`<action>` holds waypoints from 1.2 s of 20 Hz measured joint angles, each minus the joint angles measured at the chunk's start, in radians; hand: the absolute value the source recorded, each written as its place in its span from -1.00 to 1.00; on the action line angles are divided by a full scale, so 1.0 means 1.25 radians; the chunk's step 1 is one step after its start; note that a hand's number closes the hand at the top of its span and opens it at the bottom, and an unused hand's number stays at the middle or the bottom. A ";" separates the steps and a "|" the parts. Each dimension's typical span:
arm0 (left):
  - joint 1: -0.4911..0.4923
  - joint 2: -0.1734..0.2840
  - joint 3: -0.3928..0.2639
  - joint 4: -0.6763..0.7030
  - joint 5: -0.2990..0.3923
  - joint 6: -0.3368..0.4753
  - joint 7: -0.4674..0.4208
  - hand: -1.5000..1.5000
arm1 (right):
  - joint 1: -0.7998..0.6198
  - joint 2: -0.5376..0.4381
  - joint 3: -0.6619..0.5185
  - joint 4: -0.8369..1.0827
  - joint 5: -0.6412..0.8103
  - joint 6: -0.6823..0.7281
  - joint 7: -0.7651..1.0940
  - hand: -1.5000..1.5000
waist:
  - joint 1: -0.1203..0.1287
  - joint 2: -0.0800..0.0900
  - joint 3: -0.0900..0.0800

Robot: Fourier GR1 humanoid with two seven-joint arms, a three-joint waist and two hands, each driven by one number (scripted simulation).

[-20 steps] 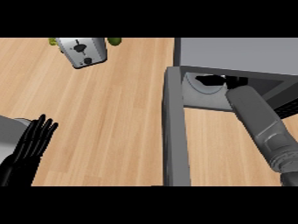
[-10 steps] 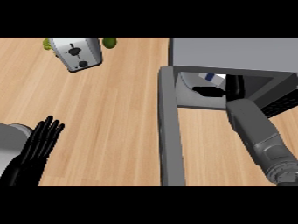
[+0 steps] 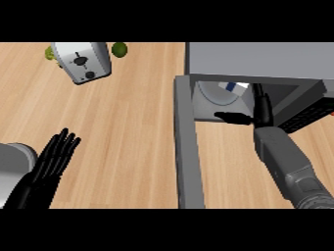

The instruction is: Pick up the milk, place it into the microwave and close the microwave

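Left hand (image 3: 45,172): shows at the lower left of the head view, resting over the bench with its fingers (image 3: 62,146) straight and spread, holding nothing.
Bench (image 3: 126,127): light wood planks, carrying everything in view.
Toaster (image 3: 83,61): silver, at the upper left, tilted in the view, well apart from the microwave.
Green items (image 3: 119,49): one just right of the toaster, another peeking out at its left edge; what they are cannot be told.
Microwave door (image 3: 186,147): open, seen edge-on as a grey bar running from the cavity toward the lower edge.
Microwave (image 3: 271,61): grey box at the upper right, its cavity open toward the robot.
Milk (image 3: 236,87): white carton with a blue patch, inside the cavity on the pale turntable plate (image 3: 214,95), at its far side.
Right hand (image 3: 254,112): reaches into the cavity just beside the milk, fingers straight, thumb out to the left, not wrapped round the carton.
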 measured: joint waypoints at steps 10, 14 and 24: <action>-0.014 -0.033 -0.031 0.017 -0.042 0.021 0.003 -1.00 | 0.124 0.033 -0.002 -0.030 -0.028 0.152 -0.074 -1.00 | -0.026 -0.010 -0.001; -0.010 -0.041 -0.039 0.024 -0.039 0.013 -0.001 -1.00 | 0.200 0.039 -0.005 -0.067 -0.053 0.240 -0.111 -1.00 | -0.040 -0.013 -0.001; -0.014 -0.005 -0.079 0.023 -0.071 -0.038 0.040 1.00 | 0.384 0.049 0.025 -0.281 -0.112 0.414 -0.095 -1.00 | -0.059 -0.018 -0.002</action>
